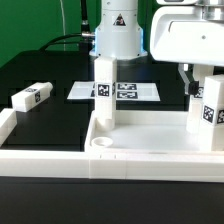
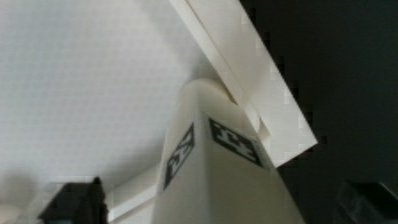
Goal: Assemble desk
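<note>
White plastic tabletop [image 1: 60, 160] rim-up beneath gripper [image 1: 198, 84]; jaws spread wide, straddling upright leg [image 1: 207, 112], apparently not touching. Second leg [image 1: 104, 90] upright at far corner socket. Third leg [image 1: 30, 98] loose, farthest from gripper. Roughly halfway, by judgement; fourth leg upright at near right

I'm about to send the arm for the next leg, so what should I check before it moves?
1. Pincer open: ok, fingers stand clear of the leg between them.
2. That leg upright on the tabletop: ok.
3. Second leg upright: ok.
4. All three standing legs fully seated in their sockets: cannot tell.
5. Loose leg lying free at the exterior view's left: ok.
</note>
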`<state>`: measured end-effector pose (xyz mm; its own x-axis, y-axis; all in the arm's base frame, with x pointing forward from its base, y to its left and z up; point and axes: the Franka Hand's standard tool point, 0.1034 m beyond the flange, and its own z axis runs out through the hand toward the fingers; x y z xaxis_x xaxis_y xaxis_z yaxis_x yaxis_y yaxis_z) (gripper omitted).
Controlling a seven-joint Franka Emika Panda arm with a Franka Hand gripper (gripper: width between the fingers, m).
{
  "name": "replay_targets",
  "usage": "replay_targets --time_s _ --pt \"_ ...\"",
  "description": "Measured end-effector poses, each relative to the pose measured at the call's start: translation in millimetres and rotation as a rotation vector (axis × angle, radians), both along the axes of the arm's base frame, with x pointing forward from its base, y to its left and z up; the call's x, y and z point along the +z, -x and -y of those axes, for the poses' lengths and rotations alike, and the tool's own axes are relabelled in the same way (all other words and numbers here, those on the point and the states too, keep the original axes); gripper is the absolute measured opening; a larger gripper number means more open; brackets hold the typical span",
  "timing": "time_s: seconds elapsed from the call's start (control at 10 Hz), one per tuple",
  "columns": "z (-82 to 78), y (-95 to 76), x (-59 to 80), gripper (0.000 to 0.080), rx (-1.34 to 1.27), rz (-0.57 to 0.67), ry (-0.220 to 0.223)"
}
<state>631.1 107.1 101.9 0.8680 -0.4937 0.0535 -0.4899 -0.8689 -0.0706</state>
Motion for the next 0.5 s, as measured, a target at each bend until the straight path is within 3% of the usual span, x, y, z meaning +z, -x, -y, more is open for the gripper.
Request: replay_targets --time_s 0.5 --pt "0.5 0.6 -1.7 0.0649 0.256 0.006 0.028"
